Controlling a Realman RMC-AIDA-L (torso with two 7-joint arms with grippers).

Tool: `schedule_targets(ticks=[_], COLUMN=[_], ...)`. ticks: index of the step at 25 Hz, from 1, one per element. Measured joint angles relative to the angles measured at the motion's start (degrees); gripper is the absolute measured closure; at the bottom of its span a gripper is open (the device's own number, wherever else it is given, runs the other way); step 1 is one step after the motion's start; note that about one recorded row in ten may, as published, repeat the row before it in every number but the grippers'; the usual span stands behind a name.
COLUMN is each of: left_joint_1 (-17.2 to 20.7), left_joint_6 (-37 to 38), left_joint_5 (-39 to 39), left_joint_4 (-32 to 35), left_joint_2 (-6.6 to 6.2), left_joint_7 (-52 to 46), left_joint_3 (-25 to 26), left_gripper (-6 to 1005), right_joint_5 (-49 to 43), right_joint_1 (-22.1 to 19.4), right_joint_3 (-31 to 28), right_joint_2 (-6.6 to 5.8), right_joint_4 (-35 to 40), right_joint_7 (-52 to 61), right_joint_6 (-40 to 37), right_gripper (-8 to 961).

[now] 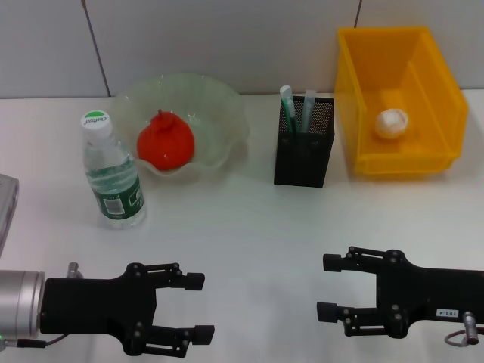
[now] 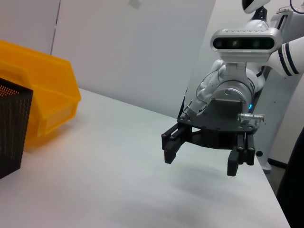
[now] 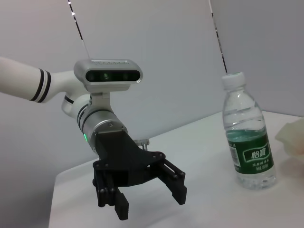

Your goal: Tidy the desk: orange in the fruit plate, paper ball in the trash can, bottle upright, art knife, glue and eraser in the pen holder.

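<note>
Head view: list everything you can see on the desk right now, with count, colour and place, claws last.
orange: 1, red-orange, inside the fruit plate
fruit plate: 1, pale green, far left of centre
bottle: 1, clear with green label and white cap, upright, near-left of the plate
pen holder: 1, black mesh, centre, two green-and-white items standing inside
trash can: 1, yellow, far right
paper ball: 1, white, inside the trash can
left claw: 1, black, open, near left, empty
right claw: 1, black, open, near right, empty
</note>
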State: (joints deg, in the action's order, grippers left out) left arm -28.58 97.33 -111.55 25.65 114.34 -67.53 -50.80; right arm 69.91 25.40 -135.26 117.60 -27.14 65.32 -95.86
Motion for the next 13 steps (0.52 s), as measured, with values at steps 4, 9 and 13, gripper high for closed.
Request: schedule_targets(ticks=[4, 9, 13], left_joint_1=[0.0, 0.0, 0.0], left_joint_6=[0.3, 0.3, 0.3], left_joint_5=[0.0, 0.0, 0.0], left_joint_4=[0.1, 0.2, 0.3], left_joint_2=[-0.09, -0.09, -0.09], left_joint_7=[-0.1, -0.1, -0.1], left_joint_3=[0.0, 0.0, 0.0], left_gripper=[181, 181, 181], right_joint_5=[-0.2, -0.3, -0.3], right_joint_1=[0.2, 0.2, 0.2], right_joint_3=[0.0, 0.0, 0.0], right_joint_2=[0.00, -0.01, 0.00], right_joint_4=[0.1, 0.1, 0.1], right_joint_7=[0.0, 0.0, 0.0], right_joint_6=[0.0, 0.0, 0.0], right_gripper=[151, 151, 151])
